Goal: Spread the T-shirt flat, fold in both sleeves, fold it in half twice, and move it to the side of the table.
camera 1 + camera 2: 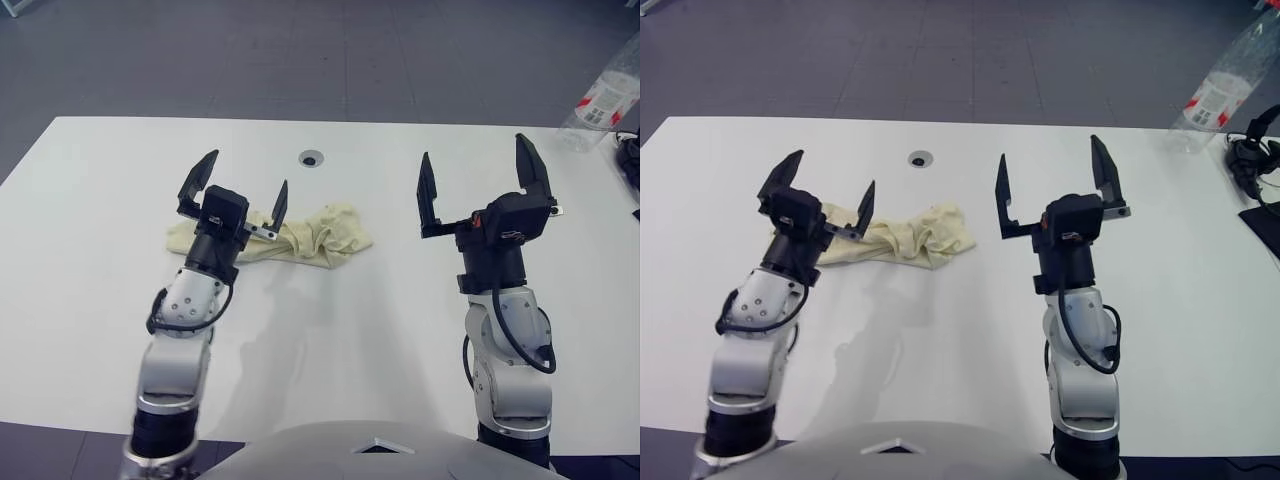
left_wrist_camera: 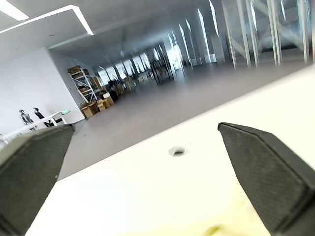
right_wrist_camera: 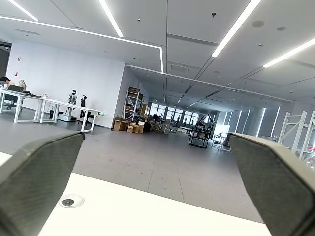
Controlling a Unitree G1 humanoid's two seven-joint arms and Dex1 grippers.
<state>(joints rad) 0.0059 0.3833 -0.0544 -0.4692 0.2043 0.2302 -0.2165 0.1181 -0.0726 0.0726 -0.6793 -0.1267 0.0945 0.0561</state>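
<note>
A pale yellow T-shirt (image 1: 320, 236) lies crumpled in a small heap on the white table (image 1: 330, 350), left of centre. My left gripper (image 1: 234, 188) hovers open well above the heap's left end, its fingers (image 2: 266, 172) spread wide. A strip of the yellow cloth (image 2: 211, 230) shows at the edge of the left wrist view. My right gripper (image 1: 480, 180) is open too, held up over bare table well to the right of the shirt, its fingers (image 3: 275, 172) pointing away from me.
A round cable hole (image 1: 312, 158) sits in the table just beyond the shirt. A clear plastic bottle (image 1: 605, 95) lies at the far right corner, with dark cables (image 1: 1250, 160) near the right edge. Bare table surface lies in front and at the left.
</note>
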